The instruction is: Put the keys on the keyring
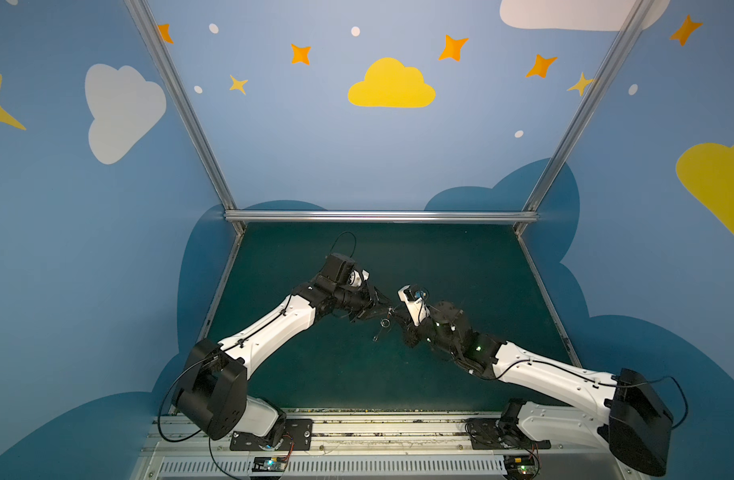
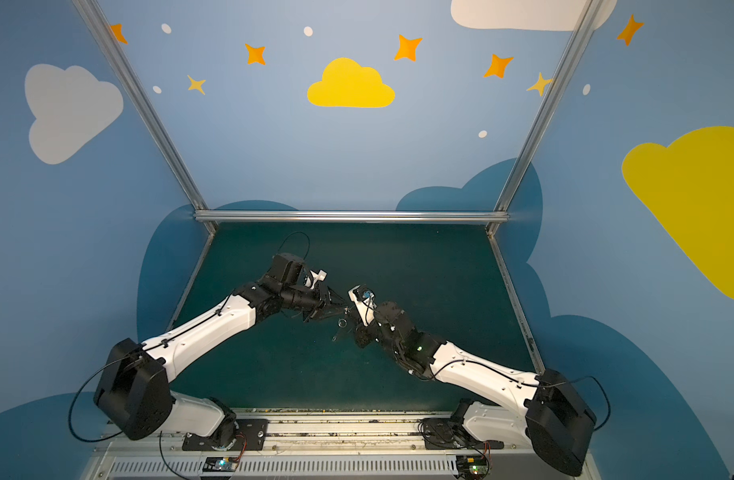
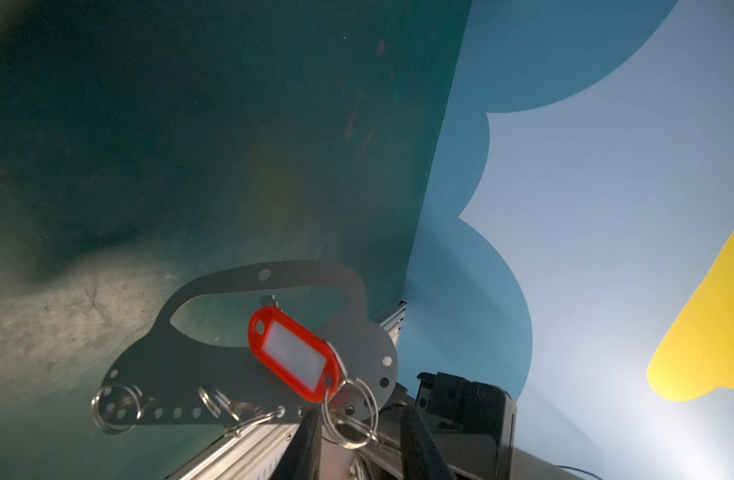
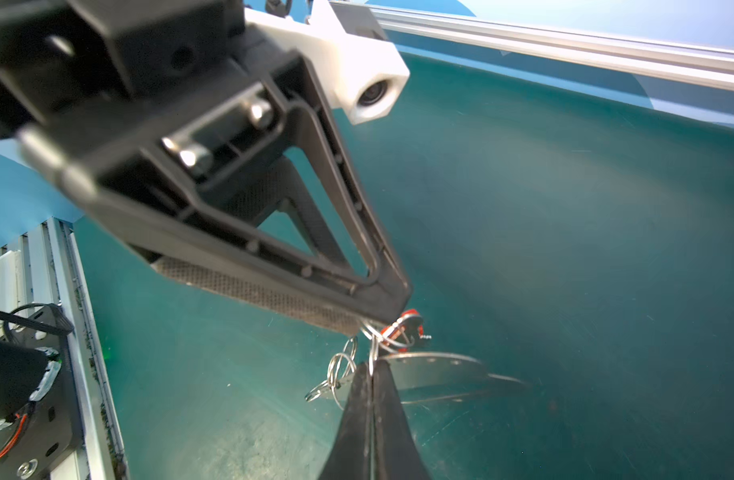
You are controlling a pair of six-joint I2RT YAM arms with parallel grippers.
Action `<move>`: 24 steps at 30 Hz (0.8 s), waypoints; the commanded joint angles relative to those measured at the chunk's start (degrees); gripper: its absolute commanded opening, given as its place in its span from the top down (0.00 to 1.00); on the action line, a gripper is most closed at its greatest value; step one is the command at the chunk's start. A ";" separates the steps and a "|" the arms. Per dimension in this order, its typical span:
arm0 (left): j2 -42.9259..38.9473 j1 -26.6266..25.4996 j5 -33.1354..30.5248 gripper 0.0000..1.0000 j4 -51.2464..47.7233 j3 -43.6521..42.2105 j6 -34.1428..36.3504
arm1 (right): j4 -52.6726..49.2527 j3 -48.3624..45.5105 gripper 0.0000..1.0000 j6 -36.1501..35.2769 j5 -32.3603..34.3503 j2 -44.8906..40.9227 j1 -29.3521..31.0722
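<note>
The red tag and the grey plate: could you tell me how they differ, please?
The red tag is red-orange with a white window; the grey plate is plain grey metal. The tag is far smaller and lies across the plate. The plate has a long slot and a row of small holes; the tag one hole at each end. Both are flat and carry silver rings.

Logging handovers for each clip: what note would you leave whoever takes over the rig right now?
Right gripper: shut on the edge of the grey holed plate.
Left gripper: jaws partly apart around the ring at the red tag; grip unclear.
Done: other rings sit in the plate's holes.
Left: confirm key and tag sit fully on that ring; key not clearly seen.
</note>
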 commanded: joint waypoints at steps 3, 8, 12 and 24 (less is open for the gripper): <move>0.67 0.20 -0.25 0.83 0.78 0.86 0.48 | 2.40 0.21 1.00 -0.68 -0.42 -0.38 0.67; 0.18 0.57 -0.44 0.93 0.35 0.78 0.65 | 2.25 0.01 1.00 -0.88 -0.28 -0.76 0.81; -0.30 1.00 -0.63 0.96 0.23 0.63 0.89 | 1.97 -0.27 1.00 -0.79 -0.27 -0.97 0.98; -2.39 2.14 2.33 0.96 -2.48 1.03 4.76 | 0.72 -2.28 1.00 1.23 3.88 -3.61 -0.01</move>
